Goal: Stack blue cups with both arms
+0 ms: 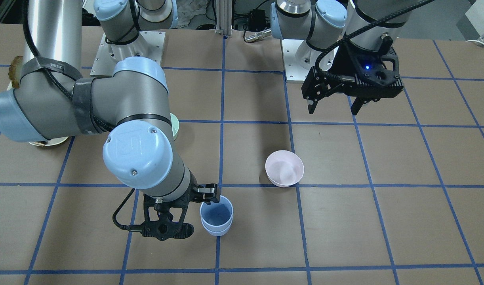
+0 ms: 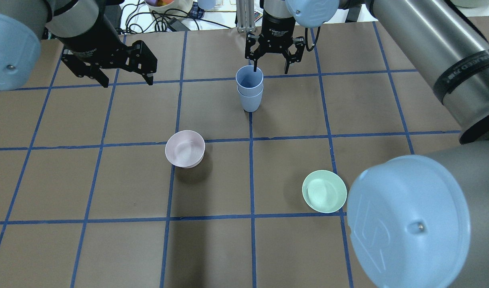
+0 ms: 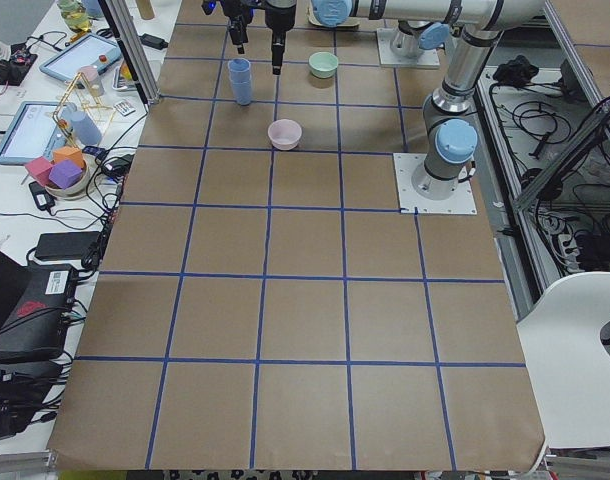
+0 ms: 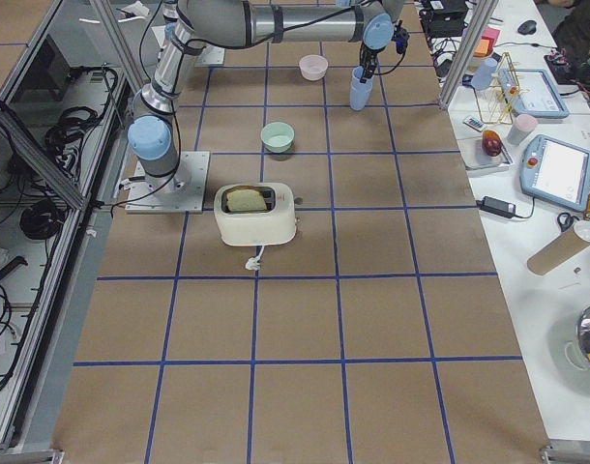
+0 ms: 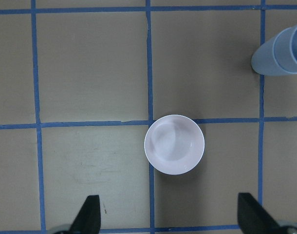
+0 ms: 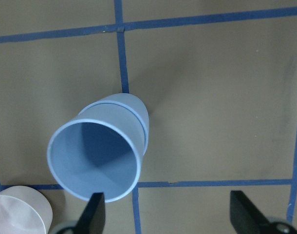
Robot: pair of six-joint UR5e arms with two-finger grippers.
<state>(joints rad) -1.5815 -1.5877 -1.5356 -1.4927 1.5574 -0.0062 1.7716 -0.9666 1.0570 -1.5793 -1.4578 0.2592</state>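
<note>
In the overhead view the blue cups [image 2: 249, 90] stand nested, upper centre of the frame. The right gripper [image 2: 270, 70] hangs over them with jaws spread wide, one finger [image 2: 255, 66] above the top cup's rim. The left gripper [image 2: 127, 83], upper left, is likewise spread and empty. Its wrist view looks down on the pink bowl [image 5: 174, 144]. The mint green bowl [image 2: 324, 191], plain from overhead, is mostly hidden behind the right arm [image 1: 139, 154] in the front view.

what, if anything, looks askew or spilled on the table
Nothing stands out. The blue cups stand nested and upright, the pale pink bowl and mint green bowl sit upright and empty, nothing spilled. The right pincer is open by the stack's rim.
</note>
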